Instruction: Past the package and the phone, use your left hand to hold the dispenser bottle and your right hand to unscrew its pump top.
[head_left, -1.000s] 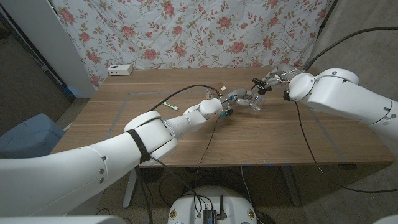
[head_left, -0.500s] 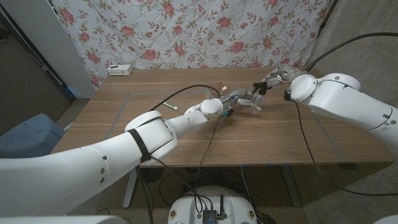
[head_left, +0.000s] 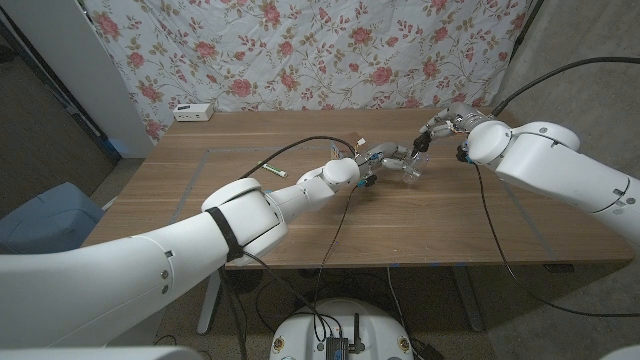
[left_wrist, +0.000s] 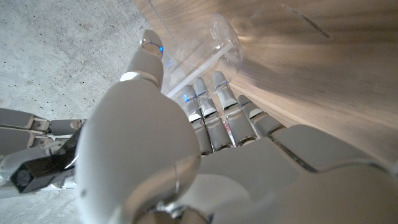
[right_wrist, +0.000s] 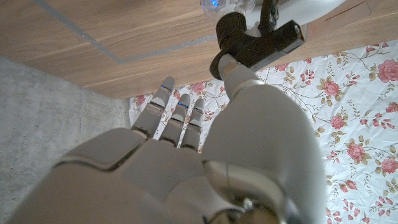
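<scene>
Left hand (head_left: 385, 158) wraps the clear dispenser bottle (head_left: 408, 168) mid-table, right of centre, fingers (left_wrist: 214, 112) closed round its body. Right hand (head_left: 432, 132) pinches the black pump top (right_wrist: 255, 45). Keep the left grip firm and twist about the neck. The bottle's long axis seems tilted, top towards far right.

Glossy white rounded arms, a black band on the left arm (head_left: 228, 238), grey-jointed fingers (left_wrist: 221, 104).
</scene>
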